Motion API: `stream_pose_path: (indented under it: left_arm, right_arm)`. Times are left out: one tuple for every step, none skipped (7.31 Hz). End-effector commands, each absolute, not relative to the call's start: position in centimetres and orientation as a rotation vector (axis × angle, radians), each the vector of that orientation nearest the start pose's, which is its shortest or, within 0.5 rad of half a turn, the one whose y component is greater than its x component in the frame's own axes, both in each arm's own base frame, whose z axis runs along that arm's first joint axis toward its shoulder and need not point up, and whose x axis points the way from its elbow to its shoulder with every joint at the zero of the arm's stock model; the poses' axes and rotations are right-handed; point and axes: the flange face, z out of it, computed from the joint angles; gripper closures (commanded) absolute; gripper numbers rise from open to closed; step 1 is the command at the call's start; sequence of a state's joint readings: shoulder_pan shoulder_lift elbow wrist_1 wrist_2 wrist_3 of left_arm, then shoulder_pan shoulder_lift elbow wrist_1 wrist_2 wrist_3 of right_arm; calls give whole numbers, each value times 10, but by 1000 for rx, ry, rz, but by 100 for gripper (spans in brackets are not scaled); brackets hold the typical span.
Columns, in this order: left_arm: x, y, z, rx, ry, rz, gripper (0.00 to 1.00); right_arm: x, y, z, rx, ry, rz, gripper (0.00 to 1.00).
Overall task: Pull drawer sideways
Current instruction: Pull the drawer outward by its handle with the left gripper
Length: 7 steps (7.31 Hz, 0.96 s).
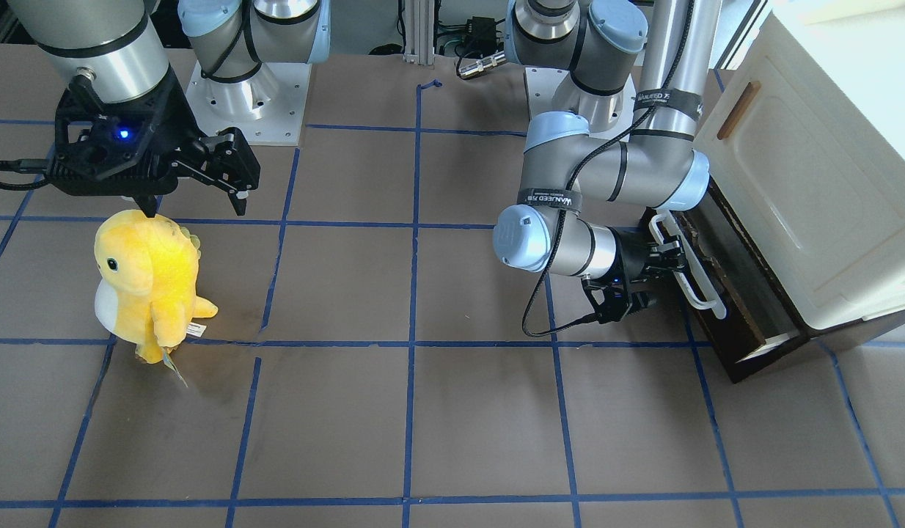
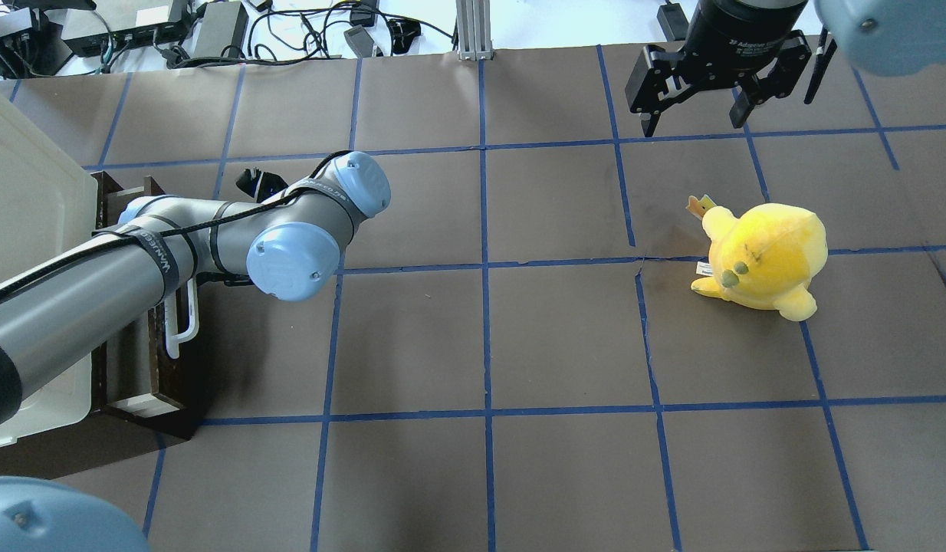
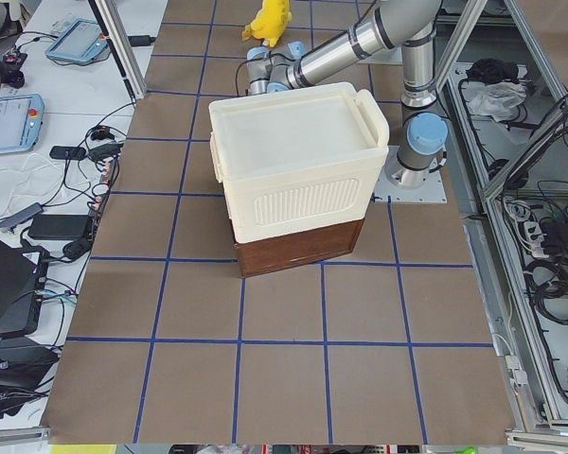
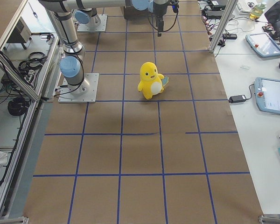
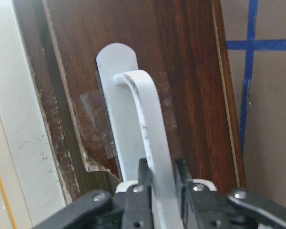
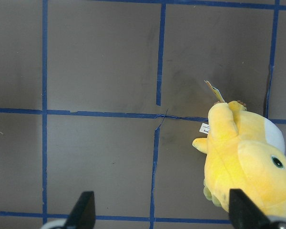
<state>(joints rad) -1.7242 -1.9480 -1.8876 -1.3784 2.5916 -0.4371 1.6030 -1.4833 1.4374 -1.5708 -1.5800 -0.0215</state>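
Left end effector (image 5: pixel 159 179): clamped on handle (image 5: pixel 139 102), largely hidden by left arm (image 2: pixel 97 291) overhead.
Drawer (image 1: pixel 727 337): partly out beneath cabinet (image 1: pixel 804 191); interior mostly obscured.
Right end effector (image 6: pixel 162 212): open, tips in view.

Both arms, the left arm (image 1: pixel 643 169) and right arm (image 1: pixel 93 44), are silver-grey tubes with round pale blue joint caps (image 1: pixel 513 238), the left has a thin black cable (image 1: pixel 535 299) strapped on by white-lettered black velcro bands (image 1: pixel 548 198), and there's a tiny blue light (image 1: pixel 121 134) above the chunky black right gripper (image 2: pixel 693 123).
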Motion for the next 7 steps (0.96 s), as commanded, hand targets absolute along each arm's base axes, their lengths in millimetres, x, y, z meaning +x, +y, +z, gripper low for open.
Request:
stream_pose_path:
  left_arm:
    - [-136, -506, 214, 7, 2067, 159, 77]
    - [-144, -504, 213, 12, 2089, 159, 77]
    - [-147, -506, 216, 18, 2081, 144, 77]
    - [-151, -509, 223, 9, 2096, 130, 77]
    - [-155, -509, 224, 16, 2096, 124, 77]
    - [-159, -509, 225, 21, 2096, 117, 77]
    - [-161, -508, 225, 25, 2098, 113, 77]
  right_arm:
    - [149, -529, 509, -84, 3149, -73, 0]
    - [149, -529, 509, -84, 3149, -73, 0]
    - [149, -529, 509, -84, 3149, -73, 0]
    - [149, -529, 509, -84, 3149, -73, 0]
    - [149, -529, 509, -84, 3149, -73, 0]
    - [149, -529, 509, -84, 3149, -73, 0]
    - [149, -529, 509, -84, 3149, -73, 0]
